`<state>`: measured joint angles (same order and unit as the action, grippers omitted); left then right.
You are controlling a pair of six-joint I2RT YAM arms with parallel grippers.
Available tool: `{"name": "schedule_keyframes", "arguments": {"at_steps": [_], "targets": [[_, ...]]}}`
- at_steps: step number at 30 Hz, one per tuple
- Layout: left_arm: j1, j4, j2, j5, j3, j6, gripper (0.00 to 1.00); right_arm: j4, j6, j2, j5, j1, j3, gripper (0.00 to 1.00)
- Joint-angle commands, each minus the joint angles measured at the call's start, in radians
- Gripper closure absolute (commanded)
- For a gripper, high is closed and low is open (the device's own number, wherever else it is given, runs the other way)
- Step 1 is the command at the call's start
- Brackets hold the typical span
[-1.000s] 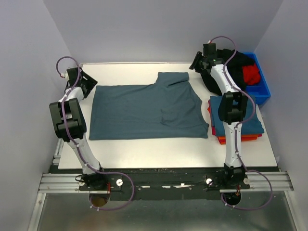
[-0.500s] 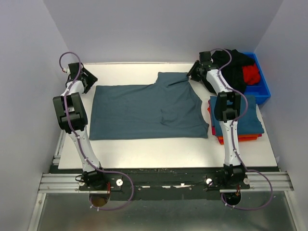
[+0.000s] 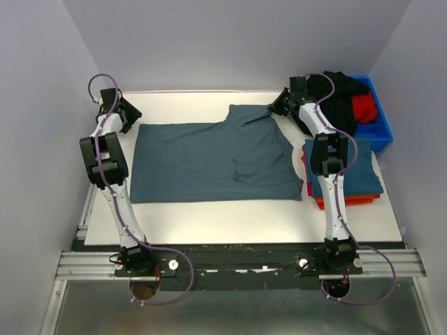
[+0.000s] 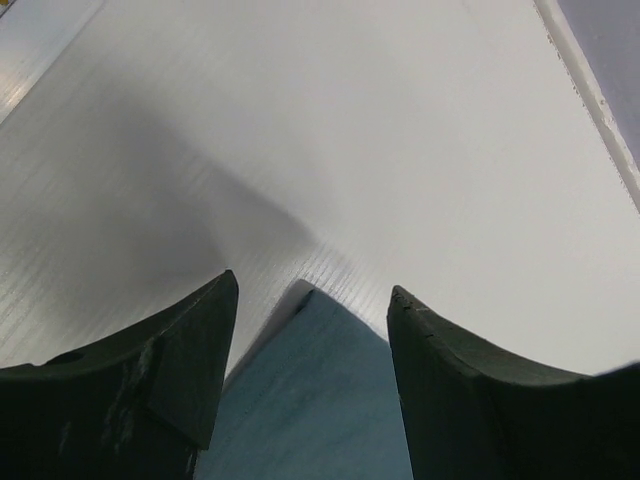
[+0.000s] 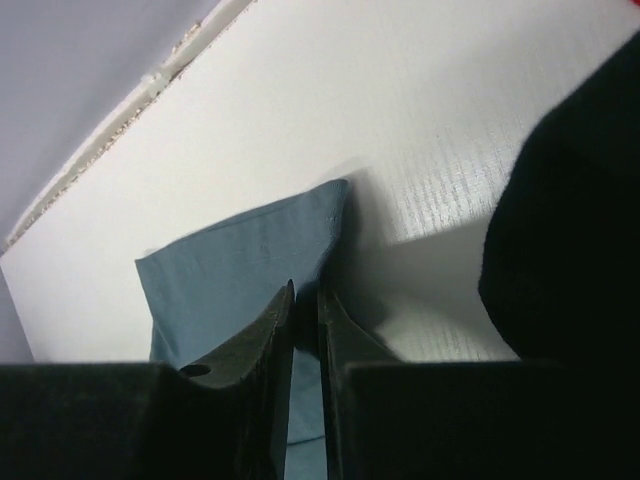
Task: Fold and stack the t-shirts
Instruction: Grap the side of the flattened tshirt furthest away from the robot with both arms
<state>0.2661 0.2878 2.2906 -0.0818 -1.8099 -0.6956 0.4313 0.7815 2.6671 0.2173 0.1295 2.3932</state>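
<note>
The right gripper (image 5: 305, 292) holds its jaws pinched almost together on the far right corner of the dusty slate teal-blue soft cloth t-shirt (image 3: 202, 160), which lies spread flat on the white table (image 3: 209, 216). The left gripper (image 4: 312, 288) stands open astride the shirt's far left corner, not yet closed. The right bite looks shallow, near the hem, so a lift could let it slip. The left jaws might close beside the cloth, skewing the fold.
</note>
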Motion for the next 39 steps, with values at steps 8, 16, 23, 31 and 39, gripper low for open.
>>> {"name": "schedule_keyframes", "arguments": {"at_steps": [8,16,23,31,39], "targets": [[-0.002,0.040,0.044,-0.015,-0.054,0.018,0.30,-0.065,-0.031,-0.058,0.019,-0.004,-0.080,0.99],[-0.004,0.051,0.086,-0.015,-0.089,0.010,0.39,-0.144,-0.048,-0.102,0.048,-0.005,-0.175,0.99],[-0.022,0.099,0.069,-0.012,-0.072,0.048,0.41,-0.147,-0.041,-0.101,0.060,-0.004,-0.174,0.99],[-0.044,0.182,0.109,-0.004,-0.143,0.062,0.48,-0.152,-0.044,-0.114,0.074,-0.004,-0.190,0.99],[-0.044,0.179,0.110,0.011,-0.140,0.064,0.75,-0.149,-0.053,-0.125,0.074,-0.005,-0.195,0.99]]}}
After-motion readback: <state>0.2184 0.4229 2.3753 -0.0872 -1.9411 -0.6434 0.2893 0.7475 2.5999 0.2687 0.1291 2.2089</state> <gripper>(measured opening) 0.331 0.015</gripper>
